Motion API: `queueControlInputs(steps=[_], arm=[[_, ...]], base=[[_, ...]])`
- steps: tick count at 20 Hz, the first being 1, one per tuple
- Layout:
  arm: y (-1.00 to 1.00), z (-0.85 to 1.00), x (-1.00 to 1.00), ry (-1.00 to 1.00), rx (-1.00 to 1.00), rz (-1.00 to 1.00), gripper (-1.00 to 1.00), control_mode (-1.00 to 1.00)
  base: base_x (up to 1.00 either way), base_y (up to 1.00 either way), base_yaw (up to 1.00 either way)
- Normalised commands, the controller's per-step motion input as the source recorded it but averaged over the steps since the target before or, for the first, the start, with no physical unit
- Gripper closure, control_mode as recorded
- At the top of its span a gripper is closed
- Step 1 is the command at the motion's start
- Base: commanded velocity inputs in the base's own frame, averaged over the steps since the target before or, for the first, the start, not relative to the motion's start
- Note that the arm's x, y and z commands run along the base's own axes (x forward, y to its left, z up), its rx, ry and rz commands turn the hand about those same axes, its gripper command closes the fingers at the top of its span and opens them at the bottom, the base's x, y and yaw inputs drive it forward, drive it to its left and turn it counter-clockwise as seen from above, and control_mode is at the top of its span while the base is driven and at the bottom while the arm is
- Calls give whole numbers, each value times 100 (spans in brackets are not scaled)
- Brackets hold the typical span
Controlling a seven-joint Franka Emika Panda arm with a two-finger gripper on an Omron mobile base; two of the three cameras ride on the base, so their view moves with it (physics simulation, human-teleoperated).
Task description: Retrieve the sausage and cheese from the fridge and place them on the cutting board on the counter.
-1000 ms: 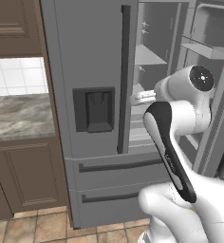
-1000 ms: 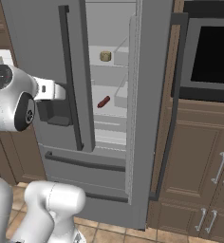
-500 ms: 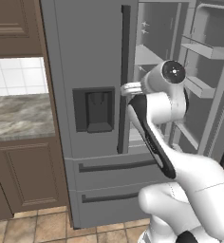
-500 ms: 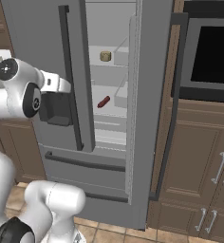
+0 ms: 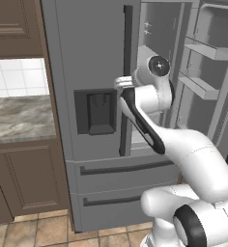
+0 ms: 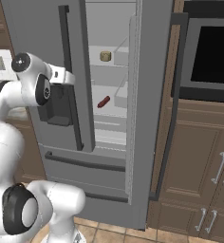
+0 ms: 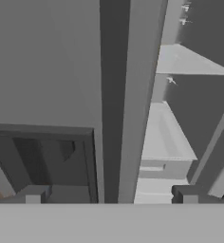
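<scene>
My arm (image 5: 183,144) is glossy white with rounded links, a black strip along the forearm, dark round joint caps, and two small light fingertips (image 7: 35,193).

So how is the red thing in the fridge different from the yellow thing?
The sausage is dark red, long and thin; the cheese is tan-yellow, short and round. The sausage lies slanted on a lower shelf; the cheese sits flat on the shelf above. Both are small and rest inside the open fridge, untouched.
</scene>
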Motion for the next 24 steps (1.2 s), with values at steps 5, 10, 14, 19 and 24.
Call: queueControlInputs(steps=[5,10,14,19,24], arm=[[8,0,62,0,0,-2,-100,-100],[-1,0,57,0,0,-2,-100,-100],[-3,-2,66,0,0,0,-100,-100],[-5,-16,66,-3,0,0,-100,-100],[0,-27,57,-24,-5,-1,-100,-100]], base=[[0,0,0],[0,0,0],[0,0,0],[0,0,0],[0,0,0]])
